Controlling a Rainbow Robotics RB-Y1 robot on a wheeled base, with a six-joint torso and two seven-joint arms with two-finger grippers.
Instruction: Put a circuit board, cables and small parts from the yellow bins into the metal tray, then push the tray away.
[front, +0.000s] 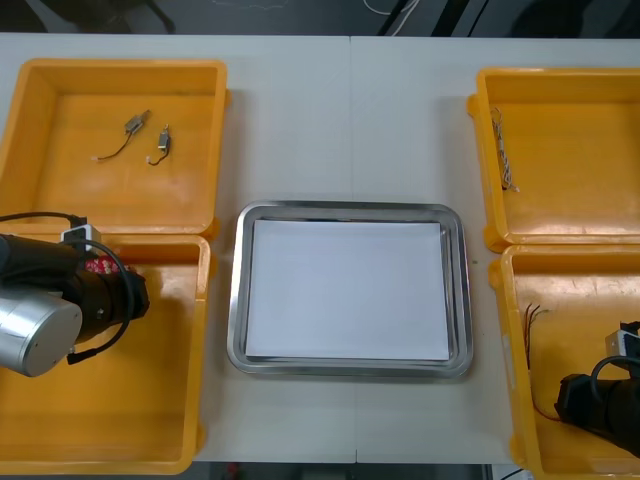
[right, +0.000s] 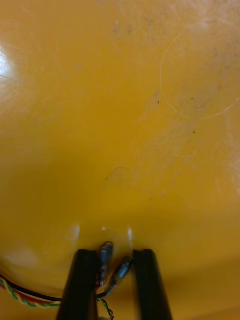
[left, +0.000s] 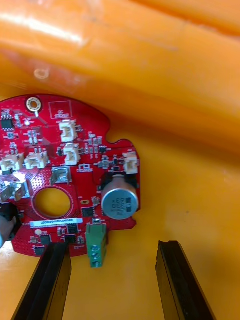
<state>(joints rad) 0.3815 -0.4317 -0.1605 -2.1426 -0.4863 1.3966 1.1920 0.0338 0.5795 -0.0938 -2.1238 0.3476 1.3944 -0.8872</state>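
From above, we see the tray (front: 238, 300) in the middle of the table (front: 350, 90), white inside and with nothing in it yet. Our left arm (front: 50, 310) reaches into the near left bin (front: 150, 420), where a red sliver of the board (front: 101, 266) peeps out beside it. Our right arm (front: 600, 405) is low in the near right bin (front: 570, 290), next to the red and yellow cable (front: 532, 318). Two small metal parts (front: 135, 123) lie in the far left bin (front: 60, 190), and a twisted cable (front: 505, 150) lies in the far right bin (front: 580, 190).

At the right wrist, the right gripper (right: 114, 252) has its fingers close together, not yet clamped on the cable's two metal ends near the bin floor. The hold would be on the tips alone, so we judge a lift could let them slip out, or the trailing length could snag on the bin wall. Most of the cable is out of frame.

At the left wrist, the left gripper (left: 114, 246) has its fingers wide apart, holding nothing. The board lies flat by the bin wall, its green block (left: 96, 245) between the fingers. Closing here might catch only that block, or shove the board along the floor. Part of the board is cut off, and we cannot tell how high the fingers hang above it.
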